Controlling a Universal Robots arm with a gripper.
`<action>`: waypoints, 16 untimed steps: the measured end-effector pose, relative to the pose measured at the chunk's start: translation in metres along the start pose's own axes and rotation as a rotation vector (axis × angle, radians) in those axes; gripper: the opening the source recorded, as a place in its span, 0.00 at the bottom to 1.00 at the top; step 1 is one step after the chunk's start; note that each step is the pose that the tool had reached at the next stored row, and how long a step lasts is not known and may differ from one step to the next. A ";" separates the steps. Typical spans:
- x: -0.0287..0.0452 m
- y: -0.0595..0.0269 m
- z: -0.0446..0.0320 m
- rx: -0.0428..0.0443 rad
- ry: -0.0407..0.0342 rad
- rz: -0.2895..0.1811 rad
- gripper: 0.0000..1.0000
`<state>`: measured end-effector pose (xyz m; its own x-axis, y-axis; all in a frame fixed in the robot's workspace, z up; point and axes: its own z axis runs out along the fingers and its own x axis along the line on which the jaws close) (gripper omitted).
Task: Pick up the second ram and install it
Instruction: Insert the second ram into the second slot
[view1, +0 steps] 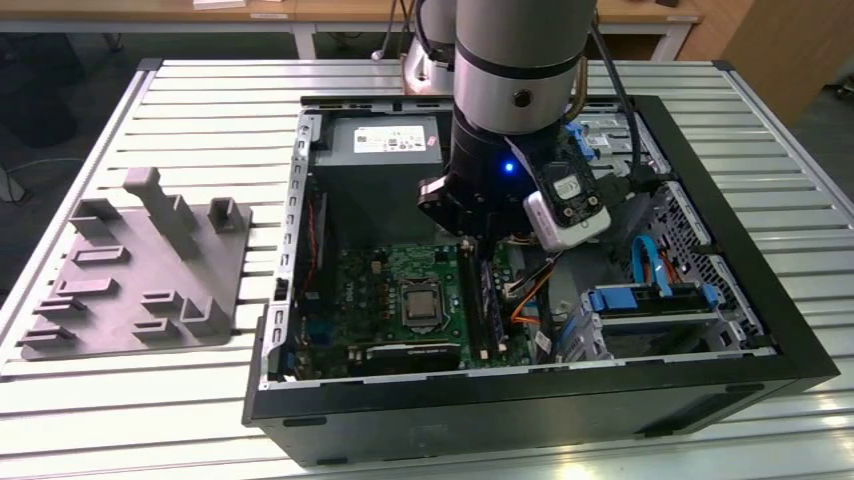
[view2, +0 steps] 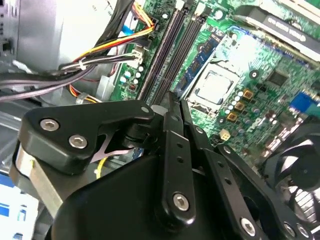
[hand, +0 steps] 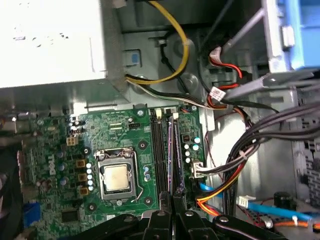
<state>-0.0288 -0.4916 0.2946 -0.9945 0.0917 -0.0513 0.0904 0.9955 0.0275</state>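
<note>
– Hanging inside the boxy black sheet-metal case (view1: 534, 392), the gripper (view1: 477, 243) has its matte black fingers (hand: 162, 220) drawn almost together.

– On anything?

– On the second ram (hand: 173, 150), seen edge-on in the first wrist view: a thin, flat, bluish strip lying along the long dark slots, though the grip itself is hard to make out.

– And the surroundings?

– The glossy green motherboard (view1: 387, 290) lies at seven o'clock from the gripper in the exterior view, with a blocky grey fixture (view1: 134, 270) at nine o'clock on the ribbed table (view1: 200, 100).
</note>
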 end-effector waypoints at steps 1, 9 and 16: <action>0.0000 0.0000 0.0000 -0.0008 0.0005 -0.018 0.13; 0.0000 0.0000 0.0000 -0.0051 0.0028 -0.100 0.13; 0.0000 -0.0001 0.0011 -0.0051 0.0028 -0.100 0.13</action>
<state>-0.0288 -0.4917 0.2935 -0.9986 -0.0081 -0.0513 -0.0095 0.9996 0.0274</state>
